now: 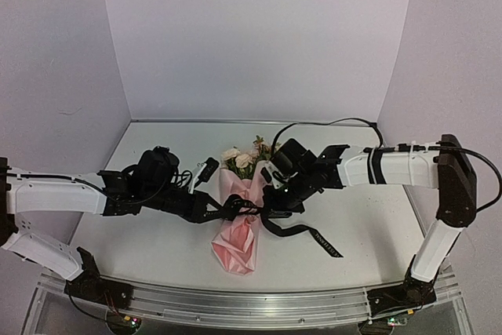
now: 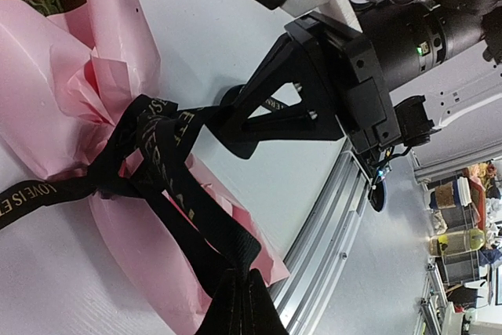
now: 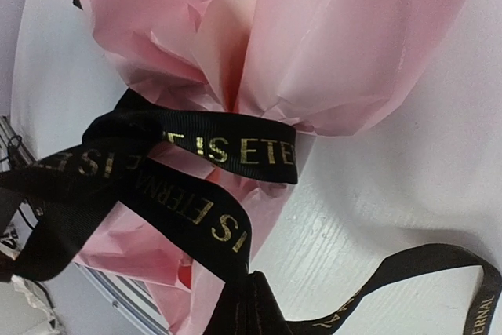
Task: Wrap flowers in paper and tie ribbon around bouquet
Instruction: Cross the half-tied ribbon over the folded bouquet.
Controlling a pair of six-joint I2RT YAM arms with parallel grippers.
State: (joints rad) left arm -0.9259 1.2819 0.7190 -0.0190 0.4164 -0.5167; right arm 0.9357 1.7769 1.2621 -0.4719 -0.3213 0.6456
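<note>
The bouquet lies in the middle of the table. Its flowers [image 1: 243, 156] point to the far side, and the pink paper [image 1: 239, 242] tapers toward the near edge. The black ribbon [image 1: 245, 208] with gold lettering crosses the paper's pinched waist. My left gripper [image 1: 223, 211] is shut on a ribbon strand left of the bouquet, and its closed tips [image 2: 239, 292] pinch the ribbon [image 2: 169, 162]. My right gripper [image 1: 271, 208] is shut on a strand on the right side; its closed tips [image 3: 249, 286] hold the ribbon [image 3: 223, 225] over the paper [image 3: 314, 45].
A loose ribbon tail [image 1: 310, 237] trails right of the bouquet on the white table. An aluminium rail [image 1: 274, 304] runs along the near edge. A black cable [image 1: 329, 123] arcs behind the right arm. White walls close off the back and sides.
</note>
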